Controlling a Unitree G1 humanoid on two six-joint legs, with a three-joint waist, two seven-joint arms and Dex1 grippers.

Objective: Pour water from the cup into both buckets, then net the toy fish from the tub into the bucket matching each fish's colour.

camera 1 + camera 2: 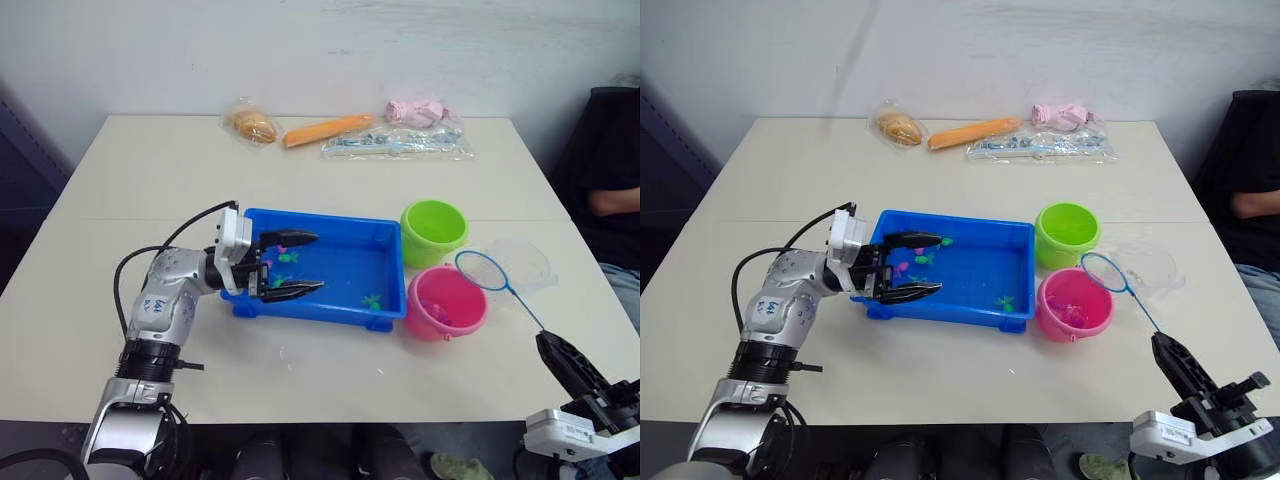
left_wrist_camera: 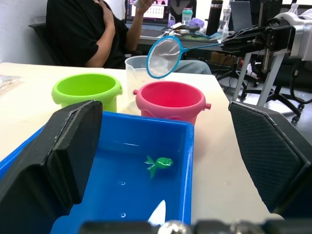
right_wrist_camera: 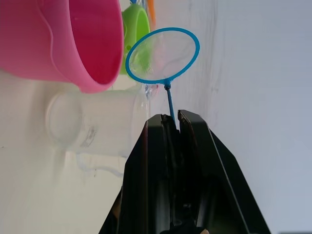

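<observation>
My left gripper (image 1: pixel 285 265) reaches in over the left end of the blue tub (image 1: pixel 385 245), its two black fingers spread wide apart with nothing between them. Under and around those fingers lie a few small fish, pink and green, partly covered by the fingers, so I cannot count them. One green fish (image 1: pixel 372 300) sits alone near the tub's right end, clear to see on the blue floor.

Just beside the tub's right wall stand the two buckets: the lime green bucket (image 1: pixel 434 231) farther from me and the pink bucket (image 1: pixel 446 303) nearer, close to each other. Something small and pink lies inside the pink bucket, too small to make out. The inside of the green one looks plain green from my head view.

The net (image 1: pixel 482 270) hangs with its blue hoop above the pink bucket's far right edge, overlapping the clear cup (image 1: pixel 525 264), which lies behind the hoop on the table and is hard to trace against the pale top. The thin handle slants down to my right gripper (image 3: pixel 174 122), whose fingers are pressed together on the handle's end.

At the table's right edge sits a person in black (image 1: pixel 610 170), cut off by the frame. Along the far edge lie some bagged items (image 1: pixel 400 143).
</observation>
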